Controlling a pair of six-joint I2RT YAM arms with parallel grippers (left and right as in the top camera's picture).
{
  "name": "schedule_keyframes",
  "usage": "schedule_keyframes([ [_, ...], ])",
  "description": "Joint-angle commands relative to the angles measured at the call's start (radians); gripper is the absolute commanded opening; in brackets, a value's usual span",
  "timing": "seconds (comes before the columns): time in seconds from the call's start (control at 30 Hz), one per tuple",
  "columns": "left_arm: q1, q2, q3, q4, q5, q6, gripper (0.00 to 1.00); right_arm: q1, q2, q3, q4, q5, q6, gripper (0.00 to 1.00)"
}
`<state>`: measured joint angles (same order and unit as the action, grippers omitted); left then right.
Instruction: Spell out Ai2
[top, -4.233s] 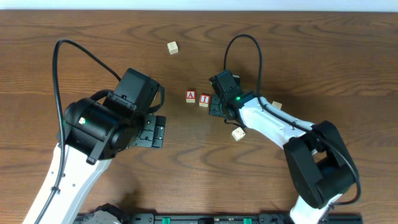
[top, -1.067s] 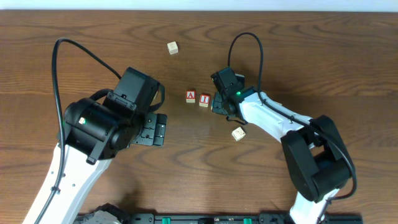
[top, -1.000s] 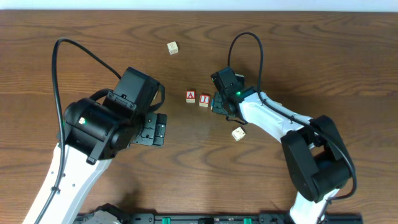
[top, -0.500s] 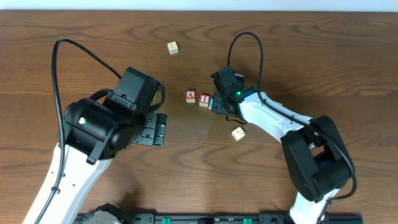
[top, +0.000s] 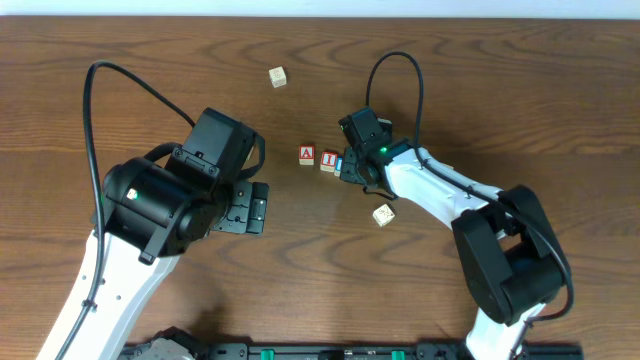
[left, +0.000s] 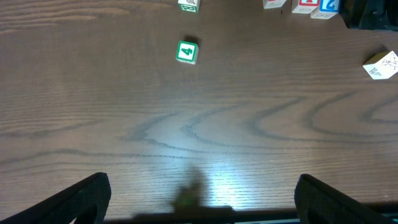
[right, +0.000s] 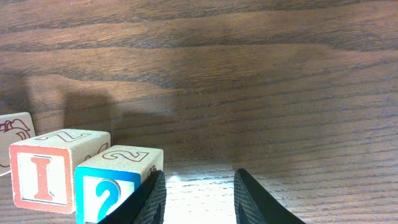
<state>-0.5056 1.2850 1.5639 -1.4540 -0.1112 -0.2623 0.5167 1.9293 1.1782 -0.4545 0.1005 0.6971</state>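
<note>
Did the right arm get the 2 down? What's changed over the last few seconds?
The right gripper has shifted slightly off the row. The blue 2 block, hidden under it four seconds ago, now shows beside the I block, on the side away from the A block. The fingers stand apart with nothing between them: released. The left gripper, A, I and the loose blocks have not moved.

Overhead looks down; wrist views (the right one low) share blocks (right: 43, 174).
</note>
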Motion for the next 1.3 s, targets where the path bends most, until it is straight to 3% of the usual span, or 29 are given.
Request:
schedule_keyframes([
  [0.0, 0.004, 0.003, -0.004, 0.001, 0.000, -0.008, 0.95, 0.008, 0.008, -0.003, 0.002, 0.000, 0.009, 0.36],
  [0.17, 0.004, 0.003, -0.004, 0.001, 0.000, -0.008, 0.95, 0.006, 0.008, -0.003, -0.012, 0.035, 0.018, 0.34],
  [0.3, 0.004, 0.003, -0.004, 0.001, -0.025, -0.008, 0.95, -0.028, -0.013, -0.003, -0.021, 0.078, 0.024, 0.41],
  [0.47, 0.004, 0.003, -0.007, 0.019, -0.130, -0.008, 0.96, -0.133, -0.150, -0.003, -0.094, 0.085, -0.001, 0.43],
  [0.6, 0.004, 0.003, -0.063, 0.141, -0.133, -0.042, 0.95, -0.183, -0.299, -0.003, -0.185, 0.086, -0.069, 0.42],
  [0.7, 0.004, 0.009, -0.201, 0.287, -0.178, -0.099, 0.95, -0.195, -0.438, -0.003, -0.253, 0.087, -0.133, 0.43],
  [0.9, 0.027, 0.116, -0.465, 0.539, -0.144, -0.262, 1.00, -0.196, -0.735, -0.003, -0.403, 0.114, -0.172, 0.68],
  [1.03, 0.034, 0.237, -0.501, 0.655, -0.128, -0.277, 0.73, -0.196, -0.859, -0.003, -0.459, 0.117, -0.175, 0.81],
  [1.27, 0.034, 0.445, -0.501, 0.845, -0.124, -0.276, 0.61, -0.196, -0.890, -0.003, -0.570, 0.117, -0.175, 0.91],
])
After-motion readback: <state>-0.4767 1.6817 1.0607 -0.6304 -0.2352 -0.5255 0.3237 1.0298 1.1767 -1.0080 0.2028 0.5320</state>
